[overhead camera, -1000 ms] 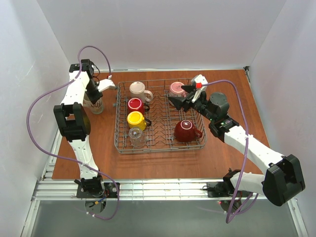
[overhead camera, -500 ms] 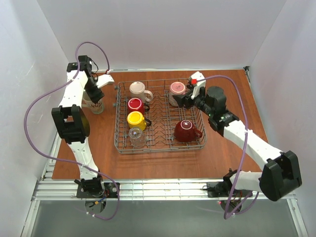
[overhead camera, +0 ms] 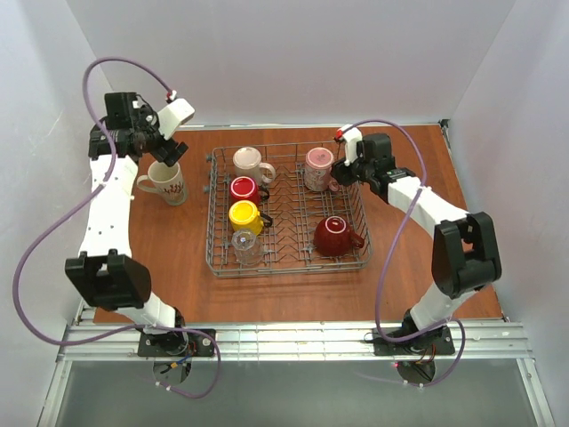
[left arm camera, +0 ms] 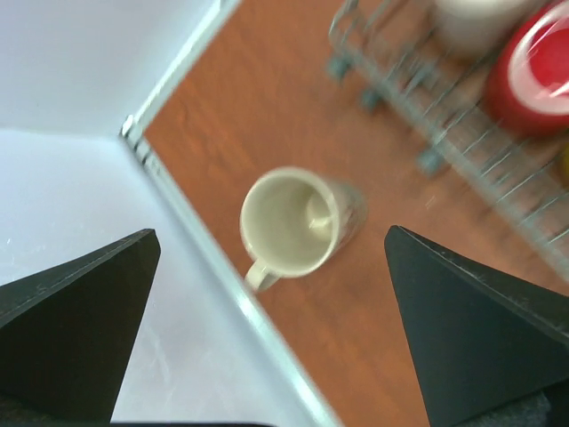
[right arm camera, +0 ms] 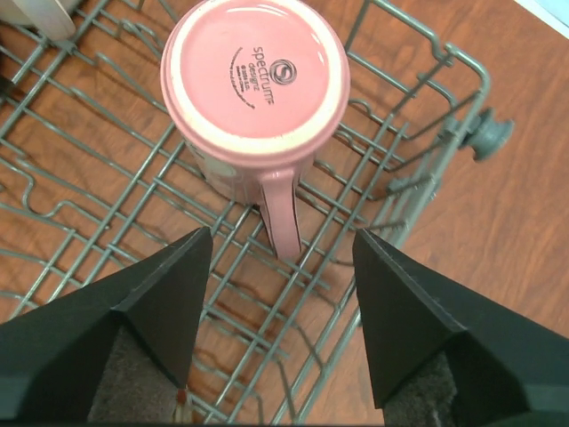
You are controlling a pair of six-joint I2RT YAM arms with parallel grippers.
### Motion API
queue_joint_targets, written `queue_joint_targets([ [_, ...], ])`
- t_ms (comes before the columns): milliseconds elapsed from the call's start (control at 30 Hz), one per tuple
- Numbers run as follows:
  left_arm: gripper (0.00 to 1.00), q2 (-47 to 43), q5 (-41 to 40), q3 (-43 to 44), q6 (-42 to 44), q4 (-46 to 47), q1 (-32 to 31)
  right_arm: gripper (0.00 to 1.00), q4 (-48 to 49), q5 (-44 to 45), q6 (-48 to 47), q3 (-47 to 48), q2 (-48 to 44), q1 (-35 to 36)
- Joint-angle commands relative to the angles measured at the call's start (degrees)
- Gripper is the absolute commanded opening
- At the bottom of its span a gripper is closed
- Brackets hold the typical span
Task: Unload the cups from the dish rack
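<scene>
Upper left, left gripper [overhead camera: 167,153] gaped above cream mug [overhead camera: 163,183] on table [overhead camera: 418,267]; right gripper [right arm camera: 283,233], jaws apart, straddled pink mug [right arm camera: 256,84] handle [right arm camera: 280,218] in rack [overhead camera: 289,269]. Next, likely: pinch handle, lift.

Your left arm [overhead camera: 105,200] and right arm [overhead camera: 427,209]: white links, black joint housings. Purple cable [overhead camera: 36,240] loops trail behind left gripper [left arm camera: 272,233] and right gripper [right arm camera: 283,249]. Fingers [right arm camera: 151,302] black, matte, wedge-shaped. Small red tab [overhead camera: 339,136] behind right gripper.
</scene>
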Motion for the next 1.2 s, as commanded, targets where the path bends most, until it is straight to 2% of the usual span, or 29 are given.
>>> queue_joint_targets([
  [0,0.97,-5.3,12.2,-2.0,-11.2,5.8,-0.1,0.59,-1.0,-1.7,-3.0,5.8,2.6,0.1],
  [133,0.97,-7.9,17.8,-5.6,-15.4,6.6,-0.1,0.56,-1.9,-3.8,-3.7,6.7,5.8,0.1],
  [533,0.97,-8.4,20.9,-7.6,-18.7,7.5,-0.1,0.47,-2.2,-5.9,-9.2,8.1,13.3,0.1],
  [733,0.97,-8.3,21.2,-8.1,-19.2,7.4,-0.1,0.28,-0.2,-5.4,-10.2,8.4,16.0,0.2],
  [833,0.97,-8.3,21.6,-8.4,-19.7,7.3,-0.1,0.08,0.5,-5.6,-10.4,8.1,16.0,0.1],
  [900,0.96,-8.4,22.1,-8.6,-20.0,7.2,-0.1,0.01,1.1,-5.8,-10.6,7.4,15.3,0.2],
  [1100,0.91,-8.3,25.9,-9.3,-23.6,8.4,-0.1,0.01,2.5,-6.8,-10.8,6.1,11.1,0.1],
  [1167,0.87,-8.3,27.9,-9.4,-25.5,9.5,-0.1,0.01,5.3,-7.2,-9.2,5.0,9.1,0.1],
])
